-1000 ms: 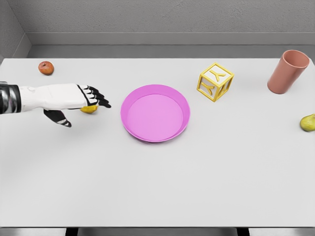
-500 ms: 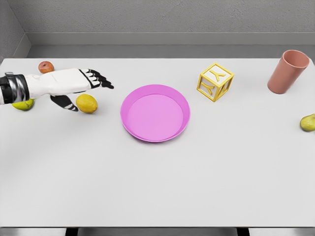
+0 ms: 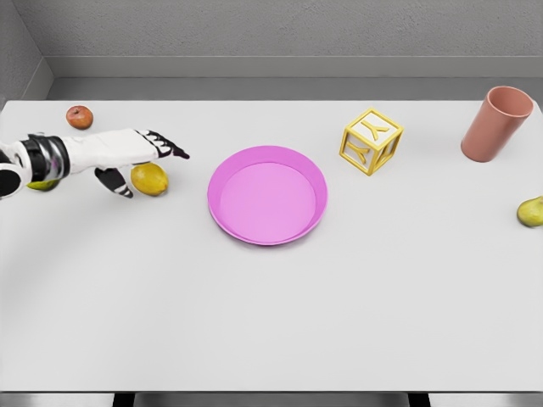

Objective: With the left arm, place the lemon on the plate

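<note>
Left hand (image 3: 140, 153) spread over lemon (image 3: 149, 180) — plate (image 3: 222, 219) near.

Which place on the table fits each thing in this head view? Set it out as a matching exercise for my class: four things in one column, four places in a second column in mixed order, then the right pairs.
Things
1. lemon
2. plate
3. cup
4. letter block

Places
A. far right corner of the table
B. middle of the table
C. just under the left hand, left of the plate
D. between the plate and the cup

Pairs: 1-C, 2-B, 3-A, 4-D
</note>
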Robot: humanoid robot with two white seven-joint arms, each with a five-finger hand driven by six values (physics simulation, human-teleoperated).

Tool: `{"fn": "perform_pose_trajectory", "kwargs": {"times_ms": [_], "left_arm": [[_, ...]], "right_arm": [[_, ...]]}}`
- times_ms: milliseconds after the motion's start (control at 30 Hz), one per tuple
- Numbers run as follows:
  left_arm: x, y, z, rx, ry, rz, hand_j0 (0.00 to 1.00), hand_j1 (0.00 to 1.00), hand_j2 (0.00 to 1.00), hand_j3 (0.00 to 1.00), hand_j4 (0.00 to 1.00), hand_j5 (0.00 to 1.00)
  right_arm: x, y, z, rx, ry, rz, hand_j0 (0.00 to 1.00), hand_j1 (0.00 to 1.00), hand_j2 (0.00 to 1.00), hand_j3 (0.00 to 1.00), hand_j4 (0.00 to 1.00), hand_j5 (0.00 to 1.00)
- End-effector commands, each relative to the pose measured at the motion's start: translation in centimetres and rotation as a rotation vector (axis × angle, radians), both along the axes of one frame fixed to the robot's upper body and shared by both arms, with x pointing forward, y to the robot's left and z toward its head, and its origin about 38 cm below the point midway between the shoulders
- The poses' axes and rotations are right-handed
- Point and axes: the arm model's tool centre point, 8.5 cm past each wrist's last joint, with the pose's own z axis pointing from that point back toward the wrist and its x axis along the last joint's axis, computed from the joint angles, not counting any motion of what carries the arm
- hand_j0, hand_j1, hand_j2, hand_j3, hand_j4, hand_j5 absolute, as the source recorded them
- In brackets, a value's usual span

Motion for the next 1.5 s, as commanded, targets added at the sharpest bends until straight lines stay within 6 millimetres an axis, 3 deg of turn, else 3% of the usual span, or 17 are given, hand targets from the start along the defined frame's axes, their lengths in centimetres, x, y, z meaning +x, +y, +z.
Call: {"fn": "perform_pose_trajectory", "kwargs": {"times_ms": [0,1467], "left_arm": [[0.17,-0.08,-0.20,-0.013,0.001,0.009,1.00,1.00,1.00,1.00,1.00,1.00],[0.54,0.30,-1.00,0.040,-0.023,0.022,1.00,1.00,1.00,1.00,1.00,1.00]], "right_arm": [[-0.01,0.00,0.00,0.000,0.000,0.000,1.00,1.00,1.00,1.00,1.00,1.00],[-0.01,0.01,0.00,0.001,0.000,0.000,1.00,1.00,1.00,1.00,1.00,1.00]]}}
